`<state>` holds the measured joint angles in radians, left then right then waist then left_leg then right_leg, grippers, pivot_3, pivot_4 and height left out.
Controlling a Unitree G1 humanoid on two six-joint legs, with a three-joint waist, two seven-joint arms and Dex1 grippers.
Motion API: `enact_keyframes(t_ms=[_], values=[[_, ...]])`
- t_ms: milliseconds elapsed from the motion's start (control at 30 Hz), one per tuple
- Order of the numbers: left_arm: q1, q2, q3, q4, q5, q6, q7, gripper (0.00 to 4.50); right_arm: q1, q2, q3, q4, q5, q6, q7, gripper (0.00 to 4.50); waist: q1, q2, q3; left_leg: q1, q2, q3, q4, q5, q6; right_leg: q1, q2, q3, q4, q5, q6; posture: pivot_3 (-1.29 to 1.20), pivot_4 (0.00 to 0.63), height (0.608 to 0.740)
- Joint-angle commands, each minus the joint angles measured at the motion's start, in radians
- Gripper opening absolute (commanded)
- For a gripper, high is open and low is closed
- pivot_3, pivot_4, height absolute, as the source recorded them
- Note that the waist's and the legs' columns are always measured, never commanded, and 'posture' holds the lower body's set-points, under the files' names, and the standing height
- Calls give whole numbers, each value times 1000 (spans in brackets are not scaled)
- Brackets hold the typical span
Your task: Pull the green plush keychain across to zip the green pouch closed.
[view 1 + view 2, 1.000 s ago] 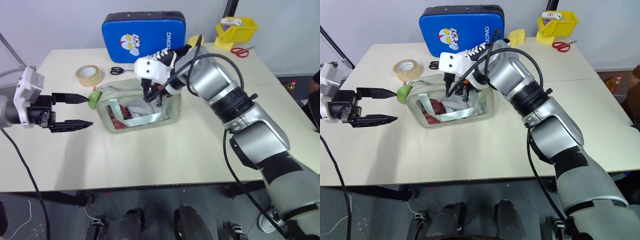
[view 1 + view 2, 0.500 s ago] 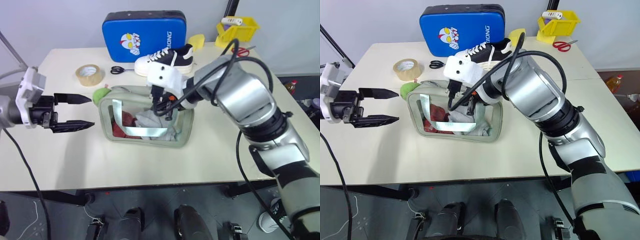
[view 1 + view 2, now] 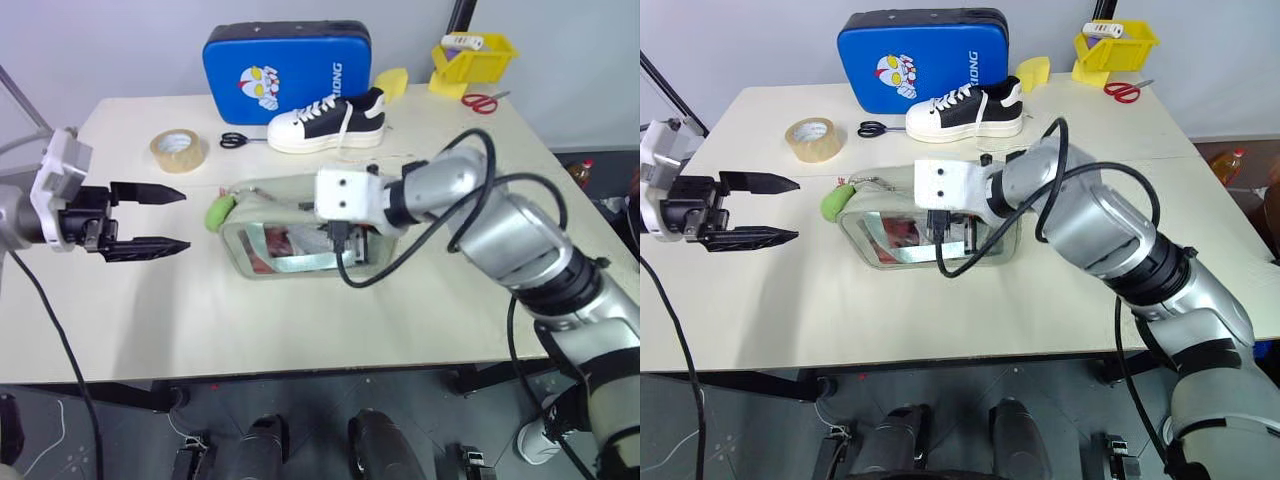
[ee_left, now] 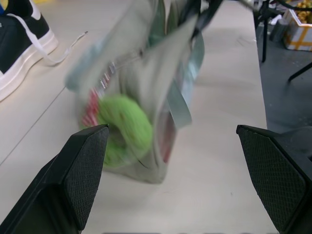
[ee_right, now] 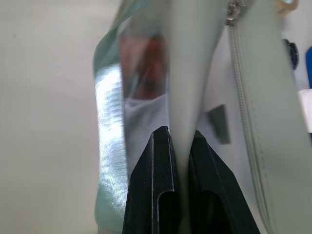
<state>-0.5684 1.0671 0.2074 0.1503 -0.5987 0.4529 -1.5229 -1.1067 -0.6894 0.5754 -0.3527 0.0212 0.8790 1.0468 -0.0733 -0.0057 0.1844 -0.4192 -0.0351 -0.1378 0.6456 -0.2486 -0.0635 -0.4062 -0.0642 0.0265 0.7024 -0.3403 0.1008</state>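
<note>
The pale green pouch (image 3: 290,240) with its clear front window lies mid-table, its top edge pinched. My right gripper (image 5: 183,187) is shut on that edge, and both black fingers (image 5: 153,185) clamp the fabric beside the zipper track. In the head views this gripper (image 3: 345,238) sits under its white wrist block at the pouch's right half. The lime-green plush keychain (image 3: 219,211) hangs at the pouch's left end. My left gripper (image 3: 185,219) is open and level, its tips a short way left of the keychain without touching it. In the left wrist view the keychain (image 4: 124,126) lies between the wide-apart fingers (image 4: 85,165).
A black-and-white sneaker (image 3: 325,122) and a blue padded case (image 3: 288,60) stand behind the pouch. A tape roll (image 3: 178,150) and black scissors (image 3: 238,140) lie at the back left. A yellow bin (image 3: 470,60), red scissors (image 3: 482,102) and a yellow sponge (image 3: 392,80) sit back right.
My right gripper has dragged the pouch nearer and to the right, uncovering the sneaker; the keychain went with it, away from my left fingertips. My left gripper has stayed in place, open.
</note>
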Motion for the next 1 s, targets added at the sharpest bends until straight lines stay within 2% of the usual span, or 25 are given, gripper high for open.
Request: enact_keyframes(t_ms=[33,333,600,633,667,900,1000], values=[[-20,20,12,-9,-3,6,-8,4500,-13,25,-13,-54,2,55,-12,56,0,0,0,0,0,0,0,0,0,0,0,0,0,0,0,0,150,740],[-21,24,14,-15,-4,20,-14,4500,-10,51,-25,-120,45,181,-10,56,1,0,0,0,0,-1,0,0,0,0,0,0,0,0,0,0,150,740],[-19,19,14,-27,-8,32,-9,4500,12,36,-10,-126,57,174,-18,56,1,0,0,0,0,0,0,0,0,0,0,0,0,0,0,0,150,740],[-19,19,14,-27,-9,33,-9,4500,15,33,-8,-125,57,172,-18,744,1,0,0,0,0,0,0,0,0,0,0,0,0,0,0,0,150,740],[-19,19,15,-29,-9,34,-9,4500,17,29,-6,-125,56,170,-17,1013,2,0,0,0,0,0,0,0,0,0,0,0,0,0,0,0,150,740],[-25,11,13,-37,-12,43,-6,4500,26,3,-28,-138,78,172,1,4483,3,0,0,0,0,-1,0,0,0,1,0,0,0,0,0,0,150,740],[-32,9,9,-34,-12,44,-8,4500,5,-11,-74,-123,111,187,14,4483,4,0,0,0,0,-1,1,0,0,1,0,0,0,0,0,0,150,740]])
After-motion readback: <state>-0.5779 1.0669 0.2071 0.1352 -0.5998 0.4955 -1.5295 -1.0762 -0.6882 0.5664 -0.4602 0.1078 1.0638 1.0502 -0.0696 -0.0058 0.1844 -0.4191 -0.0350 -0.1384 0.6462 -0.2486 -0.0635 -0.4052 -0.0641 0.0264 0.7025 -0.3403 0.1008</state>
